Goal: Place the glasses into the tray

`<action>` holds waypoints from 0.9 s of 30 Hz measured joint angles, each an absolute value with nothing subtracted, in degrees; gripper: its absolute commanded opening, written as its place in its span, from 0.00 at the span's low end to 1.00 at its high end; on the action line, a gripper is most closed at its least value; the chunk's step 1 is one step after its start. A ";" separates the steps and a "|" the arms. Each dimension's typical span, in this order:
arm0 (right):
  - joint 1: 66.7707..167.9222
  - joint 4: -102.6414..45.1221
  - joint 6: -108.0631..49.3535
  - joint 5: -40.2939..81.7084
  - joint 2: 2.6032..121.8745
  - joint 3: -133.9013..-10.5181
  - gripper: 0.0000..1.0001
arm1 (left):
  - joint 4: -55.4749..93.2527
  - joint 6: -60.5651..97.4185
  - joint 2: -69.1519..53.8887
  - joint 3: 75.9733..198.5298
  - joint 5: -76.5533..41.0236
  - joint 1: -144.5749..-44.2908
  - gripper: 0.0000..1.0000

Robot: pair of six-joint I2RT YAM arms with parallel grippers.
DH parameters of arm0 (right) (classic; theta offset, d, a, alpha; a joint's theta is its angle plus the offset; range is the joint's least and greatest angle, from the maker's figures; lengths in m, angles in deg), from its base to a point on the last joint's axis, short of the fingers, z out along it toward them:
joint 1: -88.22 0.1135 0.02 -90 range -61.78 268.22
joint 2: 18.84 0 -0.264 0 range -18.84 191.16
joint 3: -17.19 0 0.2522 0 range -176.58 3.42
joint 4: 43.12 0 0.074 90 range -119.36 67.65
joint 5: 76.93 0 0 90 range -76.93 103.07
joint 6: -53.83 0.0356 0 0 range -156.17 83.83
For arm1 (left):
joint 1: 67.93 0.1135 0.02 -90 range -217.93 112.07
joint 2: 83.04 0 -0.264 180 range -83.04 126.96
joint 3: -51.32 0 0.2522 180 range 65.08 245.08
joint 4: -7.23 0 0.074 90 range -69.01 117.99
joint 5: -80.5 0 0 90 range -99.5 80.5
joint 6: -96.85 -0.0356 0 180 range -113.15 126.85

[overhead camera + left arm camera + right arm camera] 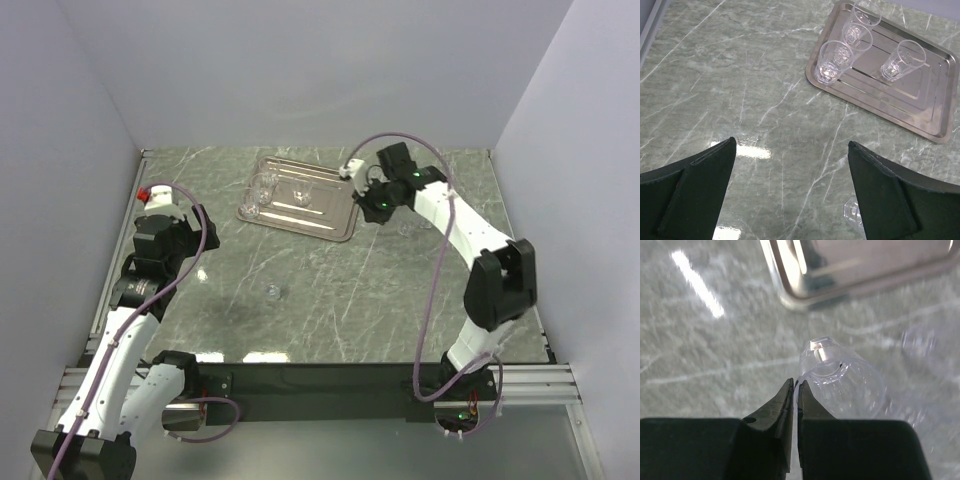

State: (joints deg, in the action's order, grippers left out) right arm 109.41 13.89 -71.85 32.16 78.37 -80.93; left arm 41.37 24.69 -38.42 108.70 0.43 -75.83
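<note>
The silver tray [330,216] lies at the back middle of the table; in the left wrist view the tray [920,107] holds several upright clear glasses [832,62]. My right gripper [795,382] is shut, pinching the rim wall of one clear glass [845,382] just off the tray's near corner [805,292]. In the top view the right gripper [373,206] hangs at the tray's right edge. My left gripper [790,145] is open and empty above the table, in the top view [196,226] at the left. A loose glass [854,212] stands by its right finger.
A single glass [272,291] stands mid-table in front of the tray. Two more faint glasses [405,229] stand right of the tray, under the right arm; one shows blurred in the right wrist view [920,342]. Grey walls enclose the table on three sides.
</note>
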 measured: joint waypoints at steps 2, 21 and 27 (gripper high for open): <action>111.36 13.76 -71.94 31.87 82.17 -84.91 0.00 | 41.35 24.58 -38.29 108.70 0.45 -75.83 0.99; 128.47 13.71 -71.37 21.32 113.25 -121.89 0.02 | 40.96 24.50 -37.11 108.70 0.43 -75.51 0.99; 131.55 9.54 -71.26 16.68 117.64 -125.59 0.04 | 40.89 24.47 -37.11 108.70 0.41 -75.51 0.99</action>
State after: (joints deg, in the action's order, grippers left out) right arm 131.55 9.54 -71.26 16.68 117.64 -125.59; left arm 40.89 24.47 -37.11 108.70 0.41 -75.51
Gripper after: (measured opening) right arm 0.066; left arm 0.995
